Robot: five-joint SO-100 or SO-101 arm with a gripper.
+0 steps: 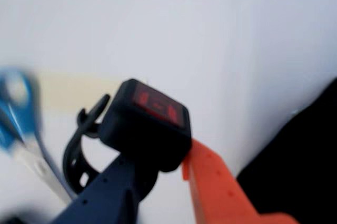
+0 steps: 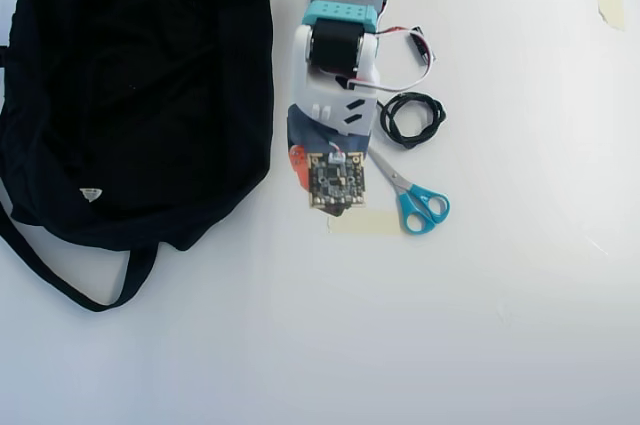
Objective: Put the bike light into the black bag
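While pinched tight between the dark and orange fingers of the gripper (image 1: 176,163), the bike light (image 1: 146,121) hangs up off the white table (image 1: 210,34). Blue scissors (image 2: 418,200) and a coiled black cable (image 2: 410,118) just beside the arm in the overhead view. Big black bag (image 2: 130,85) off to the left there.

Overhead view: black bag (image 2: 130,85) fills the left of the table (image 2: 480,325); arm stands at top centre, just right of the bag. Coiled cable (image 2: 410,120) lies right of the arm, scissors (image 2: 415,200) below the cable, tape strip (image 2: 365,222) under the wrist board. Wrist view: bike light (image 1: 145,124) sits between the gripper (image 1: 158,174) fingers, above the table; scissors at left, bag at right edge.
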